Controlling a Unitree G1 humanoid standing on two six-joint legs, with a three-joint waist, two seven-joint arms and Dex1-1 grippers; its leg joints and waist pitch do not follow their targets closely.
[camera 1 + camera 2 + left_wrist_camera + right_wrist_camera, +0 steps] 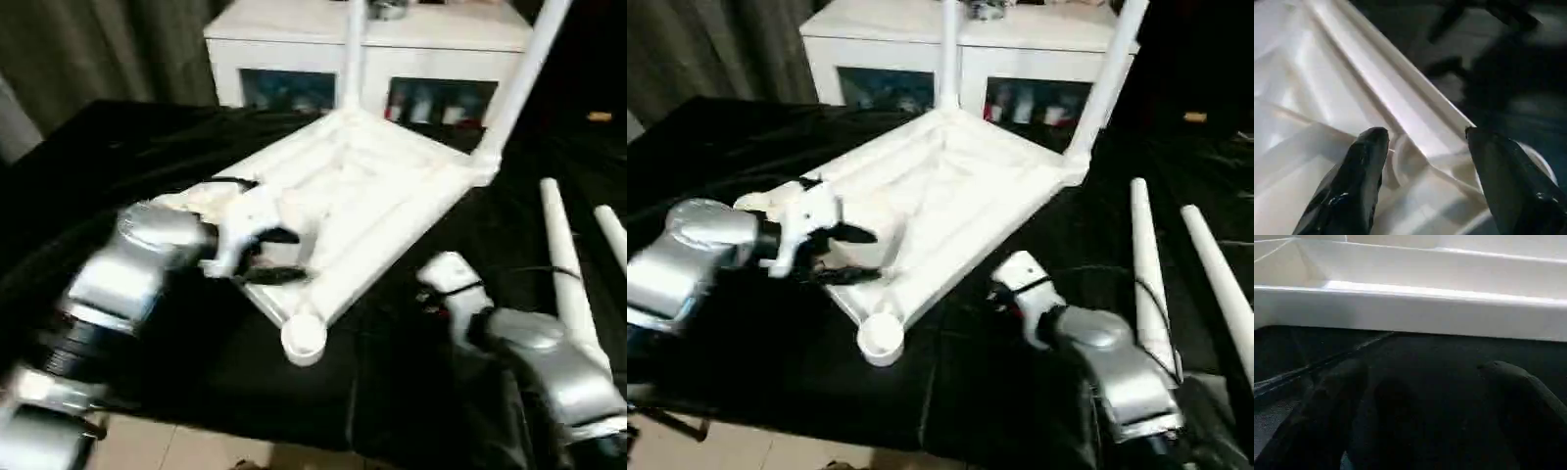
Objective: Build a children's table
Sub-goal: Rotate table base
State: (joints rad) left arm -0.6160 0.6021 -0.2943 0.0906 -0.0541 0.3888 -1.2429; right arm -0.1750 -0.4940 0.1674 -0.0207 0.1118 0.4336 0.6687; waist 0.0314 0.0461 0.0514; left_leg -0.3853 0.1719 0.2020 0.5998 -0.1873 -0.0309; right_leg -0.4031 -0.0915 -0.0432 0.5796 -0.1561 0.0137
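Left gripper (854, 253) over the near corner of the upturned children's table (950, 196), black fingers (1359, 171) spread apart and grasping nothing, tips hovering close to a rib beside the round corner socket (880, 336). Right gripper (1415, 401) wide open too, empty, low over the black-covered work table (745, 333) just short of the tabletop's near edge. Tabletop lying underside up in the middle of the black cover, two legs (1102, 78) already standing in the far sockets, two loose legs (1146, 274) lying to the right. Probably light, hollow plastic: stiff through the X-bracing, smooth and likely slippery on the tubes. Best taken by the raised rim or a rib, where fingers can straddle an edge; loose legs best pinched across the thicker end, though exact taper hard to judge.
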